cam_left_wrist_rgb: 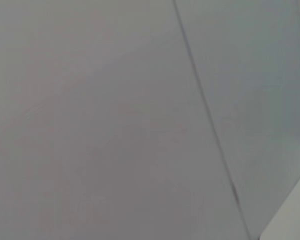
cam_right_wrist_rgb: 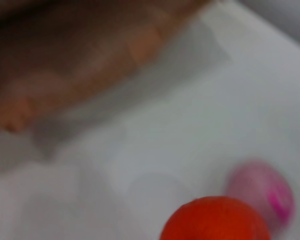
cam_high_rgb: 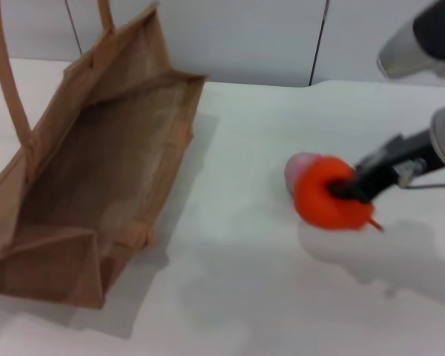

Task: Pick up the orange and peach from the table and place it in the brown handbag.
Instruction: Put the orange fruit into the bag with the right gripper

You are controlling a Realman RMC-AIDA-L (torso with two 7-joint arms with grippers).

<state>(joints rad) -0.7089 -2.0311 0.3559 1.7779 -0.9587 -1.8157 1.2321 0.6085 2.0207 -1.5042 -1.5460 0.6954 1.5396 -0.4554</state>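
Two fruits sit right of the brown handbag [cam_high_rgb: 96,170]: the right gripper [cam_high_rgb: 346,189] is closing on the glossy, slippery orange [cam_high_rgb: 328,195], best held across its middle; the peach [cam_high_rgb: 300,169] touches behind it.

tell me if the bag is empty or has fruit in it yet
Empty. The head view looks into the open bag and shows only bare lining; the orange and peach are over the table by the right hand.
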